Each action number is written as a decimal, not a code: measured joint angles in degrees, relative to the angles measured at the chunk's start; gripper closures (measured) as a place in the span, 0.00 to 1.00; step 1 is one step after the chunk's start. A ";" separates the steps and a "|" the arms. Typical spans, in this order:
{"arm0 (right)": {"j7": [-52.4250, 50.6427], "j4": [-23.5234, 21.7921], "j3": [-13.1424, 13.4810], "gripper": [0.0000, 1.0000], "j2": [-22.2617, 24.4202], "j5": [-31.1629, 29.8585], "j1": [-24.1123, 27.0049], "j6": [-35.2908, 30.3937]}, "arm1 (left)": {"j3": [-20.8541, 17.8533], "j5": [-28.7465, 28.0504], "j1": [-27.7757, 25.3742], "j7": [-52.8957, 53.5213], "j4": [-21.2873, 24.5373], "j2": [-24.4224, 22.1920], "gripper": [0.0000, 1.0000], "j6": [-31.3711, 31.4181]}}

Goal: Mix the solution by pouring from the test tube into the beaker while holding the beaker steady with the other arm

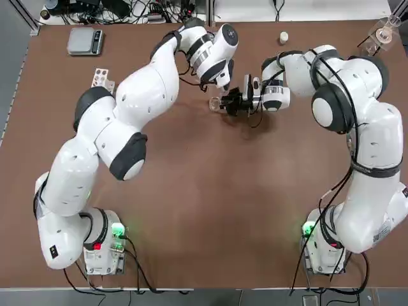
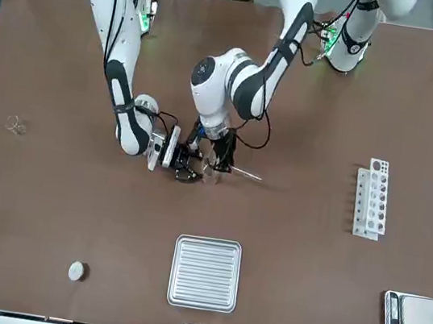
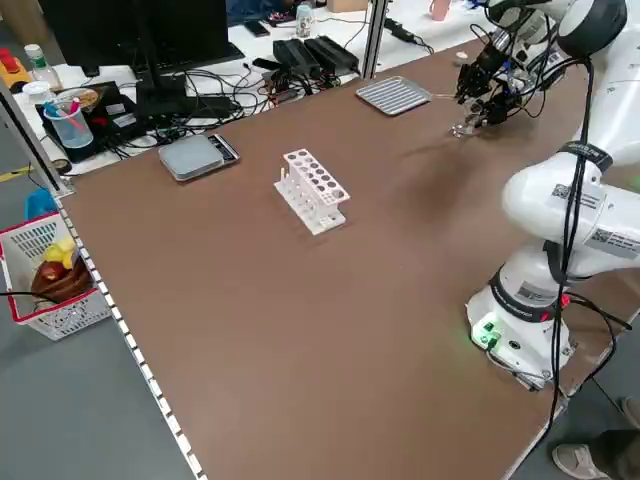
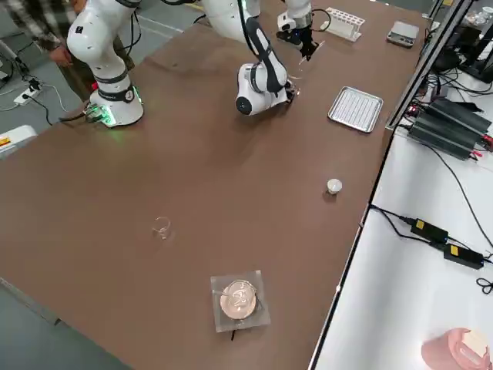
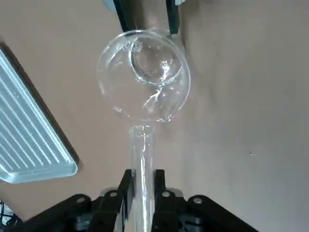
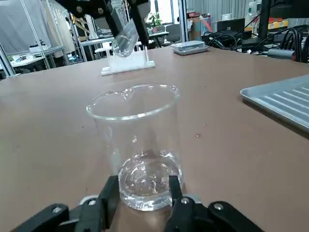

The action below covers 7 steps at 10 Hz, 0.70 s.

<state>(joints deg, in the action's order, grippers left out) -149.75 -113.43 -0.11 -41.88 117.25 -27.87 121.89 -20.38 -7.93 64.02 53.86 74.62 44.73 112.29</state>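
The beaker is a small clear glass cup that stands upright on the brown table. My right gripper is shut on its base from the side, one finger on either side. My left gripper is shut on a clear test tube. It holds the tube tilted above the beaker, with the tube's open mouth at the rim. In the right wrist view the beaker fills the middle, with the tube above and behind it.
A white test tube rack and a grey scale lie at the far left. A ribbed metal tray sits beyond the beaker. A small white round piece, a flask on a stand and a tiny glass piece are at the far right.
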 joint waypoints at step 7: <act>0.01 0.00 0.00 0.52 0.00 0.00 0.00 0.00 | 0.00 0.07 0.01 -1.48 -0.79 0.23 0.79 -0.44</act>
<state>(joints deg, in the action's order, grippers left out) -149.74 -113.42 -0.11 -41.88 117.25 -27.87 121.89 -20.38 -7.86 64.03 52.38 73.83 44.95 111.86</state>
